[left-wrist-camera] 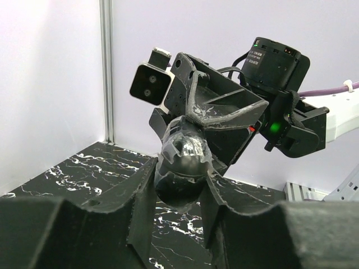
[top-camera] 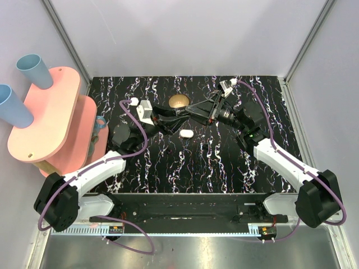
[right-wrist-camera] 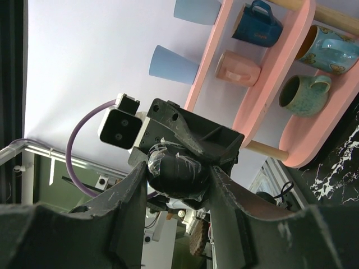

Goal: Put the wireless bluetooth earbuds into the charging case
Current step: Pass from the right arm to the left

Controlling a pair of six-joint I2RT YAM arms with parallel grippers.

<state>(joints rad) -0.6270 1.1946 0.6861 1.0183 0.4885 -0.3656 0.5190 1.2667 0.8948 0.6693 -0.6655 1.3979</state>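
Saw left gripper nearest, closed round dark rounded lump. Noted right gripper pinching same lump from 3 o'clock; judged a two-arm hold to steady it. Couldn't identify lump. Found charging case lying on tabletop, 6 o'clock of grippers, untouched. Spotted no earbuds. Tagged bowl at 11 o'clock.
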